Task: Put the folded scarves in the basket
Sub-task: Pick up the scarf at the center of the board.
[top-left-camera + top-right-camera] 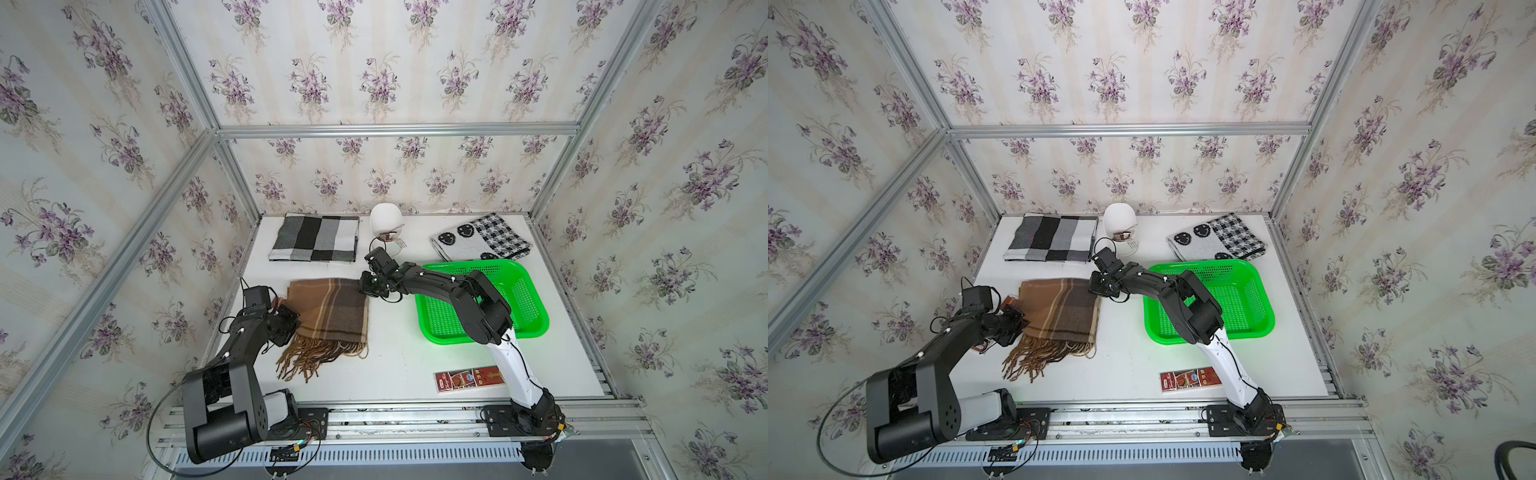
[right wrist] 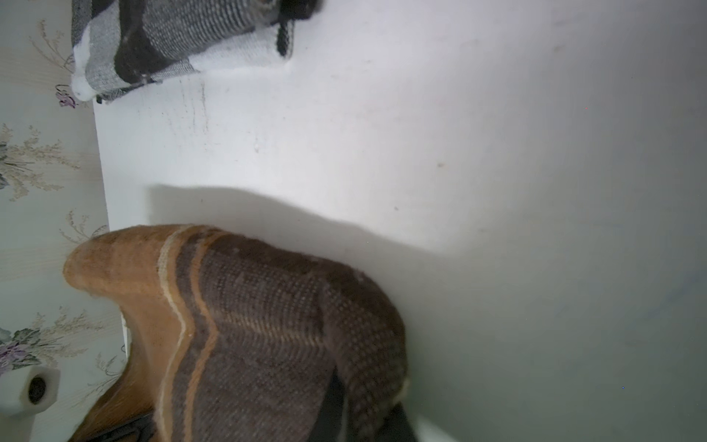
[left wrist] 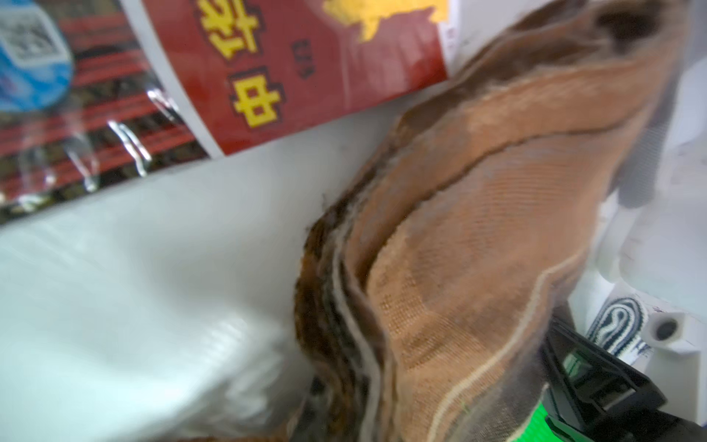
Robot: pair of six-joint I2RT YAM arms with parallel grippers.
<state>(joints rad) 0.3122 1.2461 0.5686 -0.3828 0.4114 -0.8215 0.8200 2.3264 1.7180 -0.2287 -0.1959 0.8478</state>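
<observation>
"Brown scarf, which way does it run?"

"It's folded flat on the white table, with its long axis running from the back wall toward the robot's base. The folded end faces the back and the fringe trails toward the front rail."

"And the jaws?"

"It lies between the 2 grippers. The left gripper is at its left long edge, about halfway along. The right gripper is at its far right corner. Both pairs of jaws are pressed together on the cloth. In each wrist view the pinched part humps up close to the lens."

"Where's the basket?"

"The green basket sits just to the right of it, not touching. The right arm reaches across the basket's middle and left side."

"Anything else about?"

"There's a grey-and-black check scarf behind it and a white egg-shaped thing beside that. A smiley-patterned cloth lies behind the basket. 1 red packet is near the front, and a second red packet lies by the left gripper, its edge against the scarf."
</observation>
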